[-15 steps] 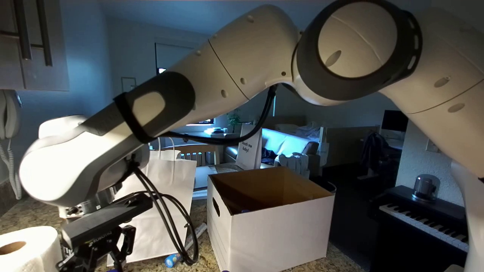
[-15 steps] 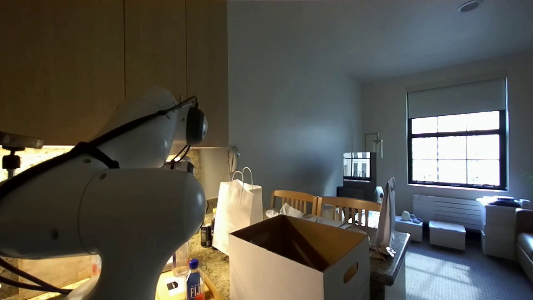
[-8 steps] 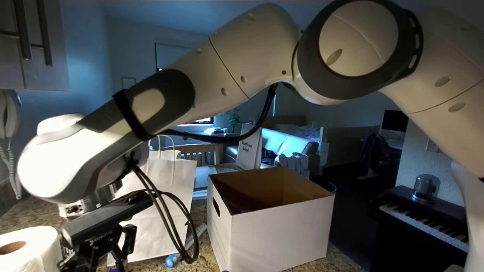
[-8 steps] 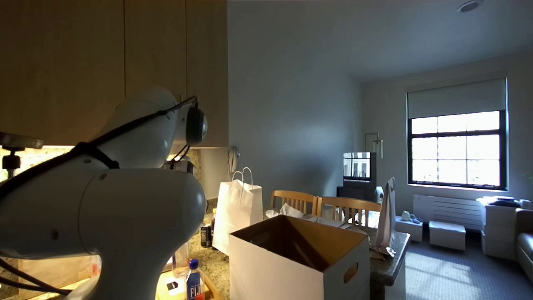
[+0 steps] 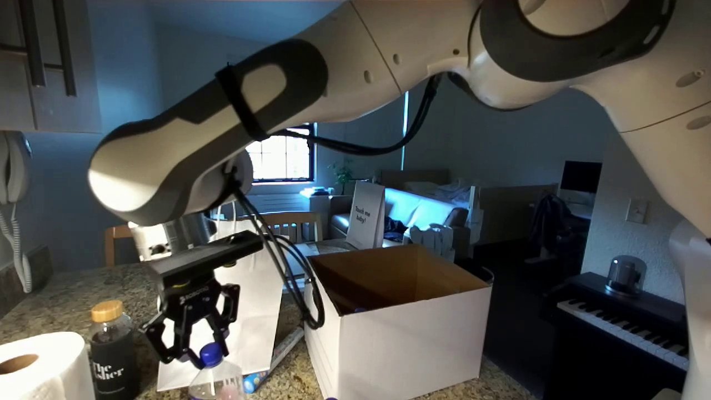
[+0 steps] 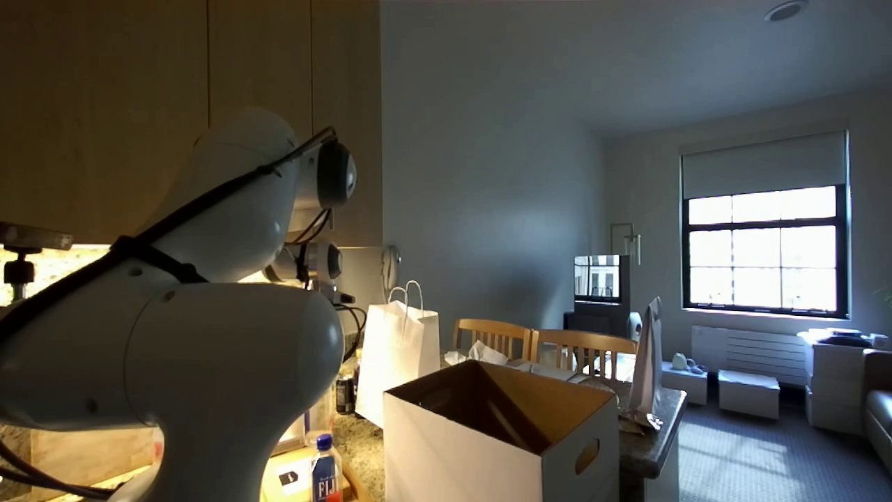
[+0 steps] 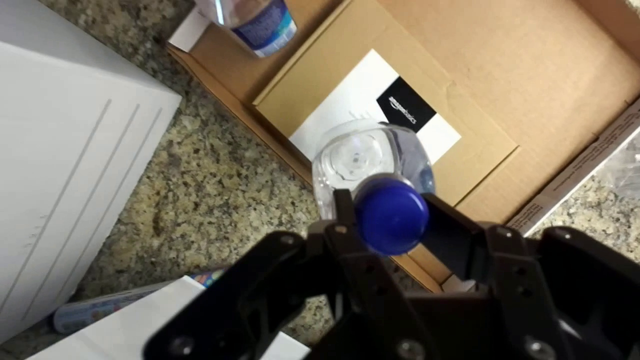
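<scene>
Over the speckled granite bench (image 7: 200, 190), the pale, jointed robot arm (image 5: 178, 144) now stands higher than half a second ago and, in an exterior view, nearer to the lidless white cardboard box (image 5: 411, 344). That box keeps its place, as does the tall white paper bag (image 6: 397, 348) near it; in the wrist view, a shallow brown cardboard tray (image 7: 510, 45) lies across a strip of bench from the box. Farther from the box than the black end effector (image 5: 210, 355) in an exterior view stands a black-sleeved glass bottle (image 5: 114, 355) with a pale wooden lid (image 5: 107, 311), screened half a second ago. The end effector clasps a clear plastic bottle (image 7: 357, 160) by the neck, just under its round blue cap (image 7: 392, 217), so that it hangs apart from the box, above the tray edge facing it. With the cap now plainly higher, the grip seems to carry the bottle's whole weight, and the picking-up step looks done.
</scene>
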Motion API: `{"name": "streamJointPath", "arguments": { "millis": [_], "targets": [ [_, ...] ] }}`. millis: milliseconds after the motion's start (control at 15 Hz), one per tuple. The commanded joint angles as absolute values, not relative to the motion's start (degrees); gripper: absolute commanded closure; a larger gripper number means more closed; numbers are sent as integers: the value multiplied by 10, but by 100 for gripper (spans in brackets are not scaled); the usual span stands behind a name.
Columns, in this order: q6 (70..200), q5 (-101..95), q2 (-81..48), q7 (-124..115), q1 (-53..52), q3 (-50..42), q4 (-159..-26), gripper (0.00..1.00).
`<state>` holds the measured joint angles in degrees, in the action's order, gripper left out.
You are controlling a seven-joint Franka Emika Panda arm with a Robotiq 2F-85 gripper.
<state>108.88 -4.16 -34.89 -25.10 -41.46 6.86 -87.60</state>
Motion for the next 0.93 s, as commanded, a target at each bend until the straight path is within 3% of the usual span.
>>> {"name": "streamJointPath", "arguments": {
  "millis": [0,467,867],
  "targets": [
    [1053,-25,-239,-201,-357,86,-970,86],
    [944,-8,-95,-109,-240,118,-1002,86],
    [966,59,25,-105,-160,103,-1082,86]
  ]
}}
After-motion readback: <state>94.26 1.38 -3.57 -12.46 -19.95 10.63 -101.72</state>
